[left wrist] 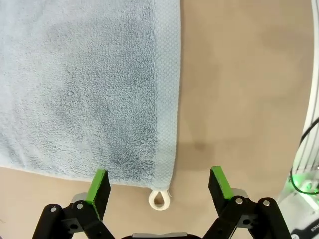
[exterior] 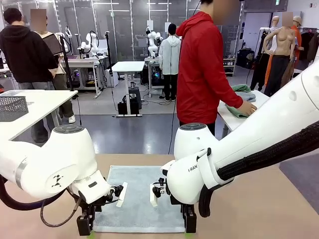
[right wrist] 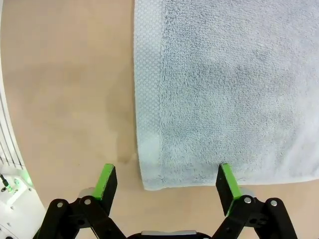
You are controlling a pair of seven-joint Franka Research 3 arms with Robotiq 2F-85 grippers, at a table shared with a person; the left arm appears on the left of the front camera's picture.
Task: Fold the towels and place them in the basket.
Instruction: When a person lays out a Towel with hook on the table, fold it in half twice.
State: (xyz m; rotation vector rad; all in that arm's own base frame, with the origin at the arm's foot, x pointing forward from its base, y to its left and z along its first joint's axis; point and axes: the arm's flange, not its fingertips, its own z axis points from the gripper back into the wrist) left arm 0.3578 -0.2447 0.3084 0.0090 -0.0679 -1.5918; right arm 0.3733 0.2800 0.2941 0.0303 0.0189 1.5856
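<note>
Nearest to the camera, at 6 o'clock in the front view, the left gripper [exterior: 84, 225] and the right gripper [exterior: 190, 222] hang low over the tan table [exterior: 259, 209]. Their fingertips are cut off by the bottom edge of the picture. The wrist views show both released, with the jaws wide apart and grasping nothing. The left gripper [left wrist: 159, 181] stands astride one near corner of the grey-blue towel [left wrist: 84, 89], where a small white loop tag [left wrist: 159, 200] sticks out between the green pads [left wrist: 99, 185]. The right gripper [right wrist: 168, 178] stands astride the other near corner. Whether the pads touch the cloth, I cannot tell. This grey-blue towel [exterior: 139, 196] lies flat and unfolded on the table between the two arms, and the grippers partly hide its near edge. Farther away, at 9 o'clock, the basket [exterior: 12, 107] stands on a white side table [exterior: 47, 104] and is cut off by the left edge of the picture. At about 2 o'clock a person in a red top [exterior: 202, 64] presses one hand [exterior: 247, 107] on a green towel [exterior: 234, 111] that lies on another white table [exterior: 227, 122]. More cloth lies behind the hand, but it is too small to make out. The right arm hides the rest of that table.
</note>
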